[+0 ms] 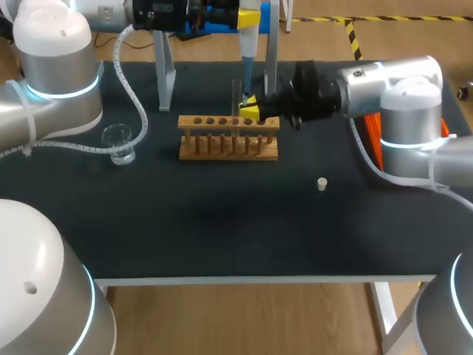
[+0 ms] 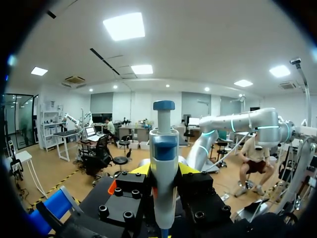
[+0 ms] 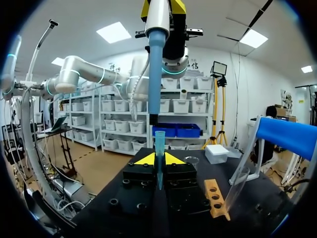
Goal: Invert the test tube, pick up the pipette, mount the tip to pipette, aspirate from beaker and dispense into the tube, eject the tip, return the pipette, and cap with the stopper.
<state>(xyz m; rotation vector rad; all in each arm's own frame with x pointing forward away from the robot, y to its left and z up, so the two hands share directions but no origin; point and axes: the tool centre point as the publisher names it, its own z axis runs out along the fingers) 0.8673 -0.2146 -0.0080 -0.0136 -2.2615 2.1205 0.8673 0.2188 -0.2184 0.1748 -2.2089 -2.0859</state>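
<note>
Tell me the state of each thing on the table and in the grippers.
Pipette: held in left gripper, no tip on.
Tip: held upright in right gripper, below pipette.
Test tube: standing in rack, uncapped.
Stopper: lying on table, unused.
Beaker: upright on table.

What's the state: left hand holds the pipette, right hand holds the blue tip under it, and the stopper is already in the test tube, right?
No: the stopper lies loose on the table, away from the test tube, as the head view shows. The left hand does hold the pipette and the right hand the blue tip under it.
</note>
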